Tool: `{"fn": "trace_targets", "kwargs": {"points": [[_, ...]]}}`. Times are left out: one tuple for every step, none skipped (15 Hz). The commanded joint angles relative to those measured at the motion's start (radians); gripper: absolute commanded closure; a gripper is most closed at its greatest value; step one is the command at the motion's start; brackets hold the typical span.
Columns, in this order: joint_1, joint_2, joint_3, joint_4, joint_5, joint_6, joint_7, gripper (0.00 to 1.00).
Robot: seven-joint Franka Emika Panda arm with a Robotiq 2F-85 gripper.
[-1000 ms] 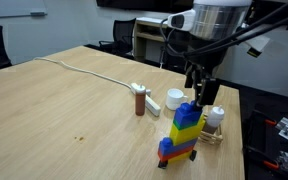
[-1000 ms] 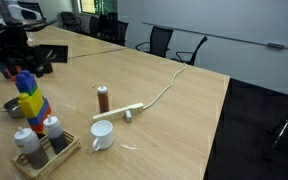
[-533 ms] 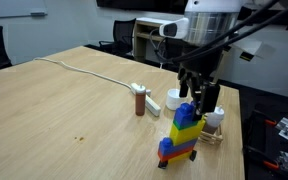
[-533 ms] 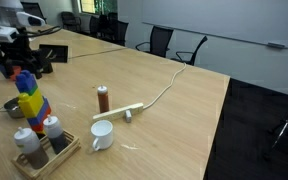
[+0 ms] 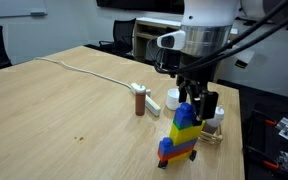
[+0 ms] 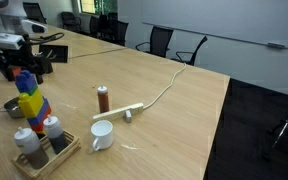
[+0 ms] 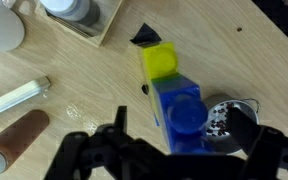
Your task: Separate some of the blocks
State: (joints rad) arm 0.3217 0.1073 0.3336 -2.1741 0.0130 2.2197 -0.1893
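The blocks (image 5: 183, 133) stand as a small tower on the wooden table, blue on top, yellow in the middle, blue and red below. The tower also shows in an exterior view (image 6: 30, 100) and from above in the wrist view (image 7: 178, 105). My gripper (image 5: 198, 102) is open, with one finger on each side of the top blue brick. It also shows in an exterior view (image 6: 20, 66). In the wrist view my fingers (image 7: 179, 130) straddle the blue top brick without touching it.
A brown cylinder (image 5: 140, 101), a white cup (image 6: 101, 135) and a white power strip (image 6: 122, 111) with a cable lie nearby. A wooden tray (image 6: 46, 153) with shakers and a small metal bowl (image 7: 225, 112) stand beside the tower. The table edge is close.
My gripper has come down from above the tower, so its fingers now reach around the top blue brick. The tower has not moved.
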Motion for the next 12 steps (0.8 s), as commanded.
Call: {"fn": "trace_targets", "kwargs": {"points": [[0.006,0.026,-0.001,0.011,-0.053,0.026,-0.004,0.0],[0.007,0.03,-0.001,0.011,-0.066,0.034,0.0,0.0],[0.007,0.032,-0.002,0.011,-0.075,0.041,0.002,0.0],[0.006,0.034,-0.002,0.01,-0.079,0.046,0.003,0.0],[0.006,0.035,-0.001,0.009,-0.084,0.052,0.004,0.0],[0.006,0.036,-0.001,0.008,-0.085,0.055,0.004,0.03],[0.006,0.036,0.0,0.007,-0.084,0.059,0.004,0.2],[0.005,0.035,0.0,0.006,-0.081,0.063,0.003,0.27],[0.005,0.035,0.001,0.005,-0.078,0.068,0.002,0.29],[0.006,0.034,0.001,0.005,-0.077,0.071,0.001,0.36],[0.006,0.034,0.001,0.005,-0.077,0.073,0.002,0.44],[0.006,0.033,0.001,0.005,-0.077,0.075,0.001,0.5]]}}
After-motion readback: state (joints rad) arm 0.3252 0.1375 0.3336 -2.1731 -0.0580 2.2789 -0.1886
